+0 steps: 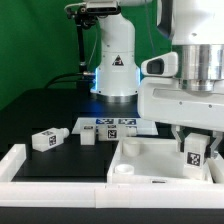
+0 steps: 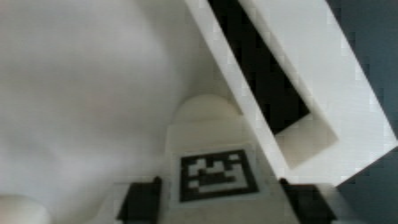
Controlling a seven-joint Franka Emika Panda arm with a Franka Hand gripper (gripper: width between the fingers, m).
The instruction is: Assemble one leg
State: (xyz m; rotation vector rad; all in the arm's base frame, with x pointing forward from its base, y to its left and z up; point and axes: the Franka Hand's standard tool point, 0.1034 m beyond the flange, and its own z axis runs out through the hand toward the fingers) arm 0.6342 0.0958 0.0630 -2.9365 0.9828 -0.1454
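My gripper [image 1: 194, 143] is shut on a leg [image 1: 194, 153], a small white block with a black-and-white tag. It holds the leg upright over the large white panel [image 1: 150, 160], near the panel's end at the exterior view's right. I cannot tell whether the leg touches the panel. In the wrist view the leg [image 2: 214, 140] fills the space between my two dark fingers [image 2: 143, 203], with its tag facing the camera, and the panel [image 2: 89, 90] lies behind it. My gripper [image 2: 226, 205] grips the leg's sides. A round hole [image 1: 123, 171] shows at the panel's near corner.
Three loose legs [image 1: 47, 138] [image 1: 88, 135] lie on the black table at the exterior view's left. The marker board [image 1: 112, 125] lies behind them. A white raised rim [image 1: 15, 165] borders the table's front left. The robot base [image 1: 115, 60] stands at the back.
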